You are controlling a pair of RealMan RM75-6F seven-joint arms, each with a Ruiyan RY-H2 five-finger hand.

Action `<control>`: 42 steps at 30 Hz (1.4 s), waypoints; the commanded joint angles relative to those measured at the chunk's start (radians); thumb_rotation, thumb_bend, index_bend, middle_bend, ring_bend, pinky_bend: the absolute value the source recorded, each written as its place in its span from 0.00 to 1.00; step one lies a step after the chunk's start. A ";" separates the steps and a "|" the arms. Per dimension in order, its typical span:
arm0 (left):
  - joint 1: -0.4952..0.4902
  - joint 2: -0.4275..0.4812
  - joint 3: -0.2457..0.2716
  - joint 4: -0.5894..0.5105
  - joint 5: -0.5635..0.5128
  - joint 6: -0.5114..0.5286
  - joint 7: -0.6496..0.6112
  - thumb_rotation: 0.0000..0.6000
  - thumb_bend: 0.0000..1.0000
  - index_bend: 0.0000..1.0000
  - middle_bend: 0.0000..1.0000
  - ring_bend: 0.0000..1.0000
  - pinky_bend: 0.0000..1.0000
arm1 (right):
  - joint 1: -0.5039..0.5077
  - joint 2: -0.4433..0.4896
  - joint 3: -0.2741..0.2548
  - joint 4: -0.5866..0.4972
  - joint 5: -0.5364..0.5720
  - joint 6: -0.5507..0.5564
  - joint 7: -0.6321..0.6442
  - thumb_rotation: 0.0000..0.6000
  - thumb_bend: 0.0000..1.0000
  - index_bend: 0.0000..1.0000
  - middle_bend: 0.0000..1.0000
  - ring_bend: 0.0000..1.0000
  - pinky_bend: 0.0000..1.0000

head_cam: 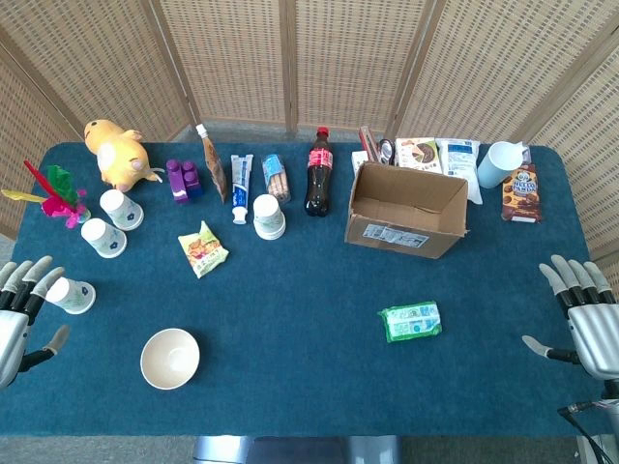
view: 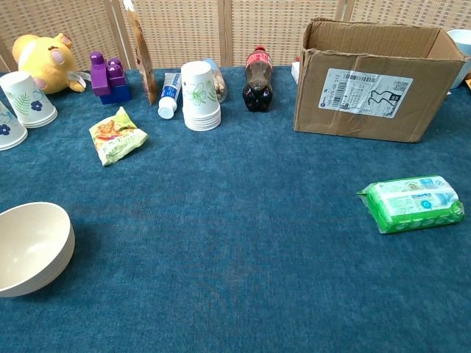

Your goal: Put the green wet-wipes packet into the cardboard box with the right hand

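Observation:
The green wet-wipes packet (head_cam: pixel 411 321) (view: pixel 412 203) lies flat on the blue tablecloth, right of centre and towards the front. The open cardboard box (head_cam: pixel 406 209) (view: pixel 374 77) stands behind it, its opening facing up. My right hand (head_cam: pixel 582 314) hovers at the table's right edge, well to the right of the packet, fingers spread and holding nothing. My left hand (head_cam: pixel 23 307) is at the left edge, fingers apart and empty, close to a paper cup (head_cam: pixel 72 295). Neither hand shows in the chest view.
A cream bowl (head_cam: pixel 170 358) (view: pixel 29 246) sits front left. A snack bag (head_cam: pixel 202 247) (view: pixel 116 134), stacked cups (head_cam: pixel 269 217) (view: pixel 200 96), a cola bottle (head_cam: pixel 319 171) (view: pixel 257 79), purple blocks (head_cam: pixel 183 179) and a yellow plush (head_cam: pixel 118 152) line the back. Packets and a jug (head_cam: pixel 500 163) stand behind the box.

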 commanded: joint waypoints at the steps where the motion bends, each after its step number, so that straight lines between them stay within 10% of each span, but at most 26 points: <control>1: -0.001 0.001 -0.002 -0.004 0.003 0.001 0.005 1.00 0.38 0.11 0.00 0.00 0.00 | 0.000 0.000 -0.001 0.001 -0.001 -0.001 0.002 0.76 0.11 0.00 0.00 0.00 0.00; 22: -0.017 0.010 -0.018 -0.013 -0.034 -0.027 0.032 1.00 0.38 0.11 0.00 0.00 0.00 | 0.128 0.010 -0.073 -0.068 -0.126 -0.229 -0.036 0.76 0.10 0.00 0.00 0.00 0.03; 42: -0.028 0.003 -0.035 0.033 -0.114 -0.061 0.015 1.00 0.38 0.11 0.00 0.00 0.00 | 0.343 -0.226 -0.034 0.006 -0.018 -0.560 -0.203 0.81 0.10 0.00 0.00 0.00 0.23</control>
